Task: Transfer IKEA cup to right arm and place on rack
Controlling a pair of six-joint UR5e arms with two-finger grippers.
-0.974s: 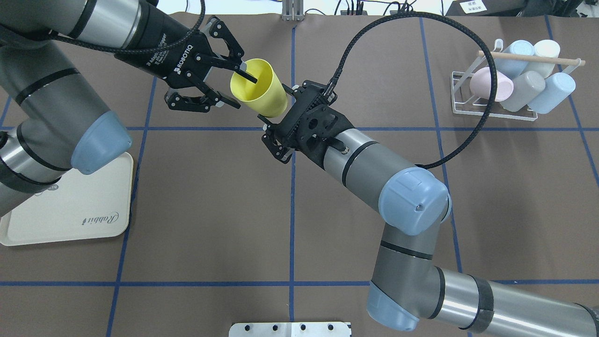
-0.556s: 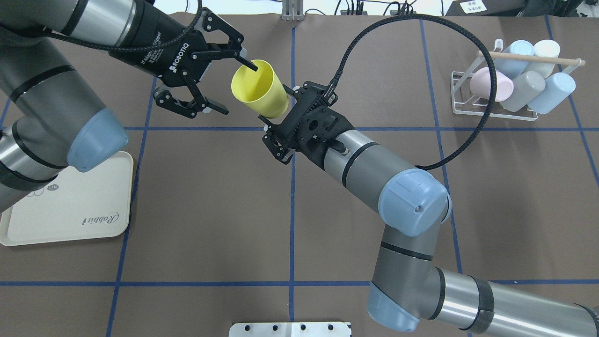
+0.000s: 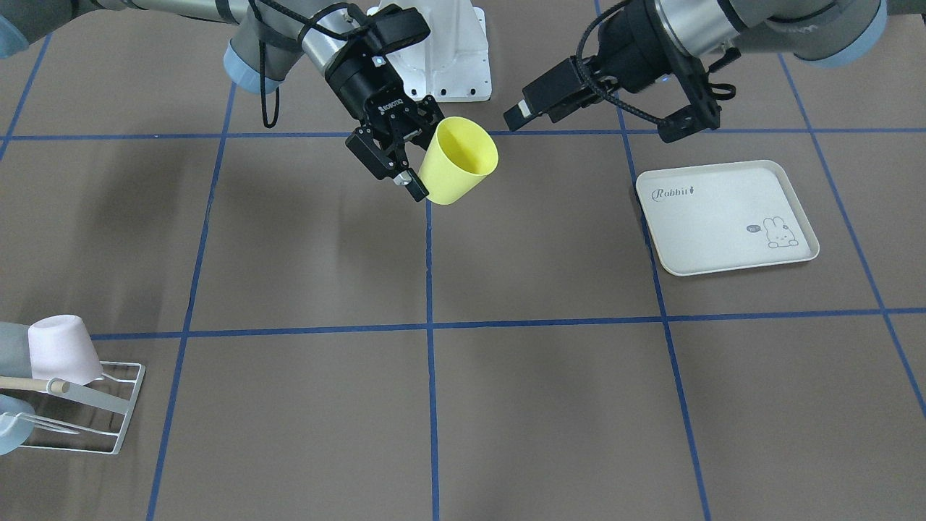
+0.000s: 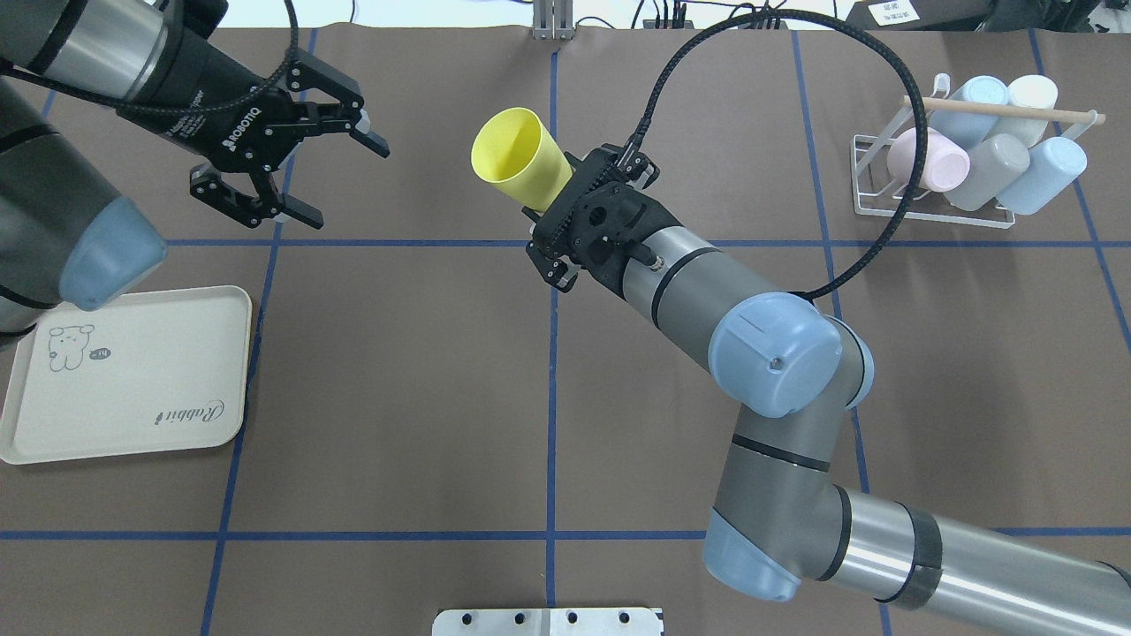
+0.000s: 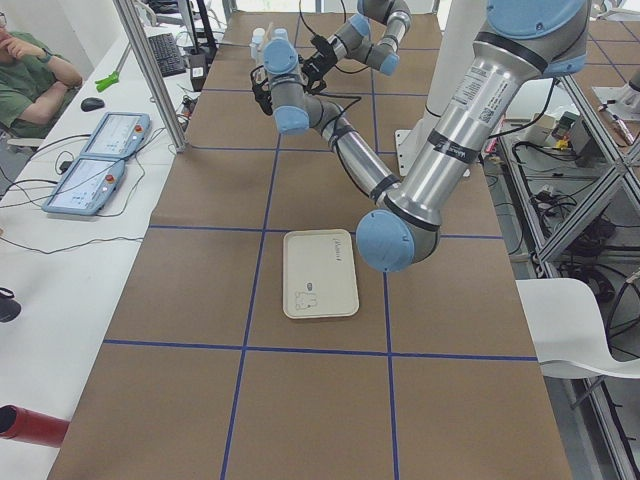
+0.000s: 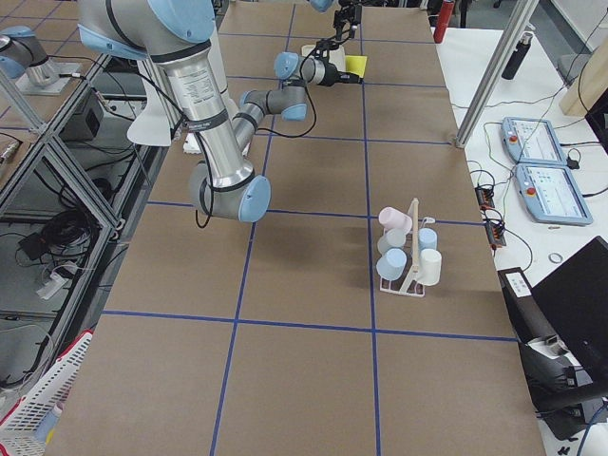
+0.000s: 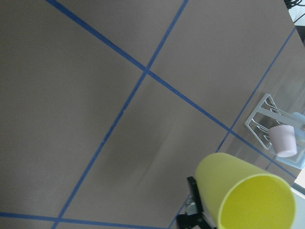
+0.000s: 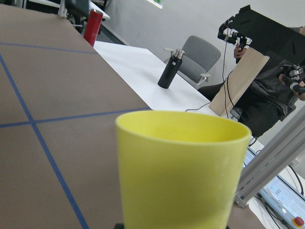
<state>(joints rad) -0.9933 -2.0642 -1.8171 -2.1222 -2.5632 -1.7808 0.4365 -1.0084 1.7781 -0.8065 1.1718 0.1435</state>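
The IKEA cup point(image 4: 517, 159) is yellow and is held in the air on its side, with its mouth toward the far left. My right gripper point(image 4: 552, 199), slim and black, is shut on the cup's base end. From across the table the cup point(image 3: 459, 163) hangs over the centre blue line, clamped by the right gripper point(image 3: 414, 177). The lower middle of the right wrist view is filled by the cup point(image 8: 181, 167). My left gripper point(image 4: 345, 181), marked ROBOTIQ, stands open and empty well to the cup's left. The white wire rack point(image 4: 884, 199) sits at the far right.
The rack carries several cups, among them a pink cup point(image 4: 928, 159), under a wooden dowel point(image 4: 998, 108). A cream rabbit-print tray point(image 4: 132, 389) lies at the near left. A black cable point(image 4: 914, 221) loops from the right wrist toward the rack. A person point(image 5: 30, 70) sits beside the table.
My left gripper has pulled its finger out of the cup's mouth and drawn back to the left, still open. The right arm has shifted the cup slightly right and farther away.
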